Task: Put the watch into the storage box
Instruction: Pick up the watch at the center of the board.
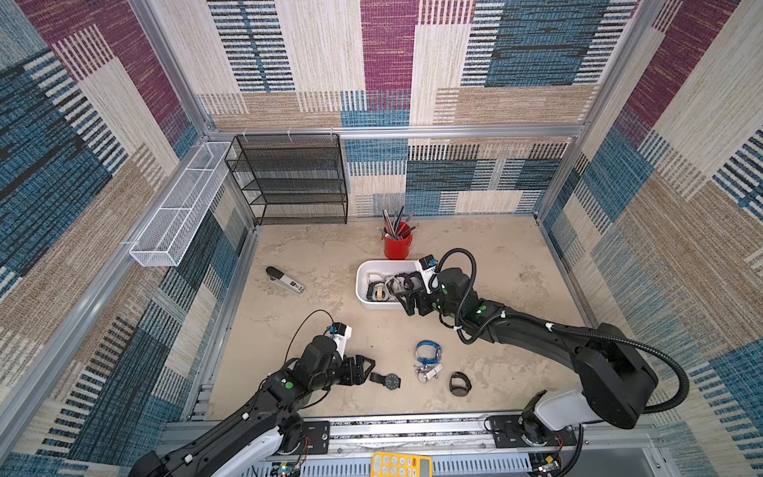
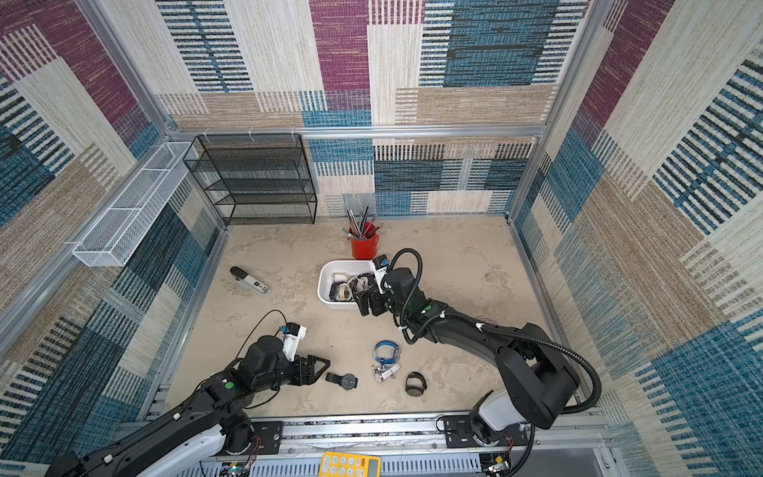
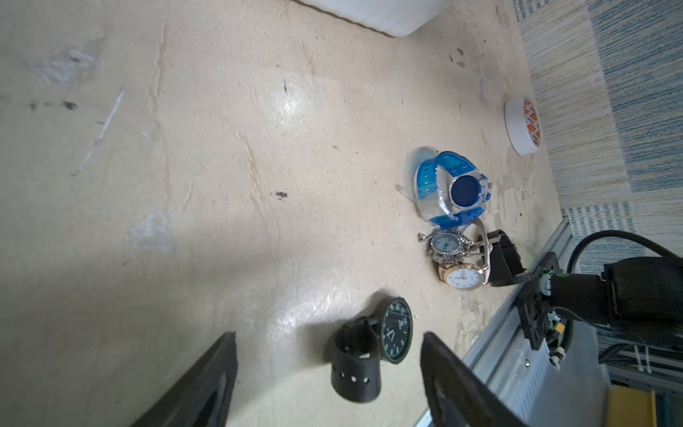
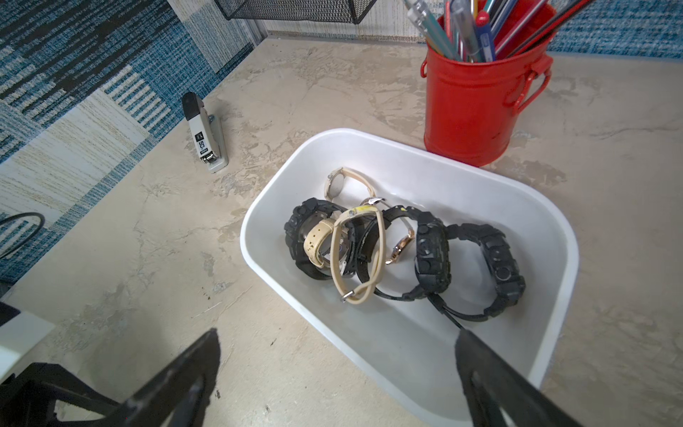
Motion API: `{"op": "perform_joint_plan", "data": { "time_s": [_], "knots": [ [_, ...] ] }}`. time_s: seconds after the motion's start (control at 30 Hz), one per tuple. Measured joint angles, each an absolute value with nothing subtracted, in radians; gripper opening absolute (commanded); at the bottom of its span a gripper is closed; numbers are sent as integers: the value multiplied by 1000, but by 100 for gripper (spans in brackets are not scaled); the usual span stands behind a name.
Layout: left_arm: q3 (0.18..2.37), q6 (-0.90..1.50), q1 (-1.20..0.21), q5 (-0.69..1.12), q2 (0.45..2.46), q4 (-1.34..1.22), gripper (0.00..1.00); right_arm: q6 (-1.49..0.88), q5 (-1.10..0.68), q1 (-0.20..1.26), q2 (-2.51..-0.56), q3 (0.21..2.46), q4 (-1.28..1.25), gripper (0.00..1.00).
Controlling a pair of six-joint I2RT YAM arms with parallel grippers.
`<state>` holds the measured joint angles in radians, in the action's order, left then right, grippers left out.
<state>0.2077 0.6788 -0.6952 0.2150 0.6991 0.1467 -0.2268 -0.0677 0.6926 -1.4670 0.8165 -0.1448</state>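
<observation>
Your left gripper (image 3: 328, 338) has its fingers spread wide. The black watch (image 3: 373, 347) lies on the table (image 3: 221, 185) between their tips, and neither finger touches it. It has a round dark dial with pale markings and a black strap with punched holes, curled up beside the dial.

Beyond it you have four more loose watches, close together:
- one blue watch (image 3: 451, 188)
- one silver jewelled watch (image 3: 445, 244)
- one white-faced watch (image 3: 462, 277)
- one dark-strapped watch (image 3: 504, 258)

One tape roll (image 3: 523, 125) sits farther off.

Your right gripper (image 4: 337, 332) is also spread and holds nothing, over the near rim of the storage box (image 4: 554, 236). The box is well apart from the black watch. Inside it are three chunky black watches and several pale-strapped ones, too tangled to count exactly. One red cup (image 4: 476, 107) of pens stands just behind the box, and one stapler (image 4: 205, 136) lies off to its side.
</observation>
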Motion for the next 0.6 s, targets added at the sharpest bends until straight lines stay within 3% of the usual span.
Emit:
{"op": "perform_joint_plan", "data": {
  "time_s": [0.37,0.6],
  "knots": [
    [181,717,-816,154,771,92,74,-239,-67,693,-1477,817,-145,100],
    [199,722,-860,135,912,-15,59,-242,-67,693,-1478,817,-145,100]
  ]
}}
